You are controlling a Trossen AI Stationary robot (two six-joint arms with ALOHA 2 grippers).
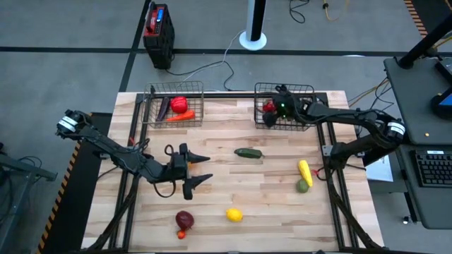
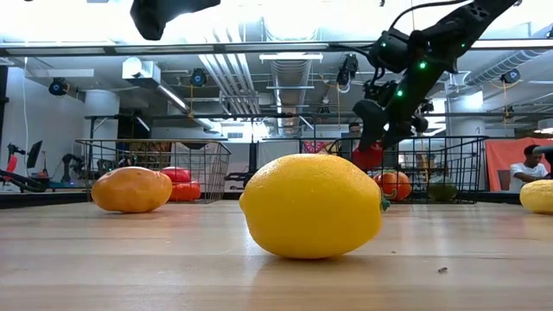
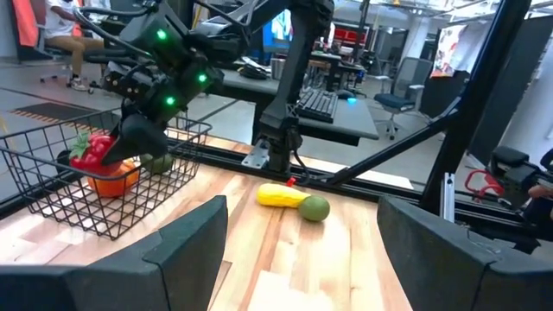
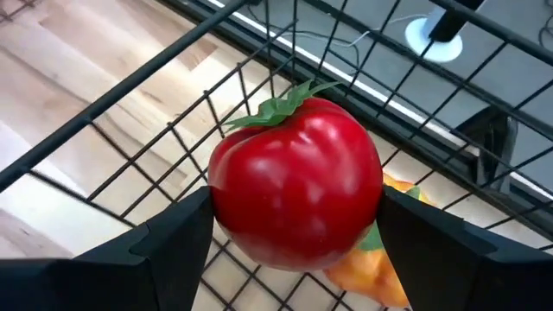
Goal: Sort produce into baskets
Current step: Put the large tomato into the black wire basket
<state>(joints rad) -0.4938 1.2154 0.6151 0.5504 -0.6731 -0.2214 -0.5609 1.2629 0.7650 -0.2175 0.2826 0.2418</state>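
Two wire baskets stand at the table's far edge. The left basket (image 1: pixel 174 106) holds a red piece, a carrot and a dark eggplant. My right gripper (image 1: pixel 270 113) is inside the right basket (image 1: pixel 300 95), shut on a red tomato-like piece (image 4: pixel 298 194), just above an orange piece (image 4: pixel 380 263) on the mesh floor. My left gripper (image 1: pixel 200 171) hovers open and empty over the table's middle. A lemon (image 1: pixel 234 214), a dark red piece (image 1: pixel 184 219), a cucumber (image 1: pixel 248 152), a yellow piece (image 1: pixel 304 171) and a green one (image 1: pixel 302 185) lie on the table. My right gripper pinches the red piece by its two opposite sides (image 4: pixel 226 203) between its two fingers (image 4: pixel 173 238). The fingers slant down from above over the basket's near-left corner. The piece sits with its green stalk turned away from the wrist; whether it touches the orange piece below, I cannot tell.
The right arm reaches in over the right basket's rim. Metal rails (image 1: pixel 328 152) run along the table's sides. Bare wood lies between the cucumber and the lemon (image 2: pixel 311 206). A person sits in the room beyond the table (image 2: pixel 525 168).
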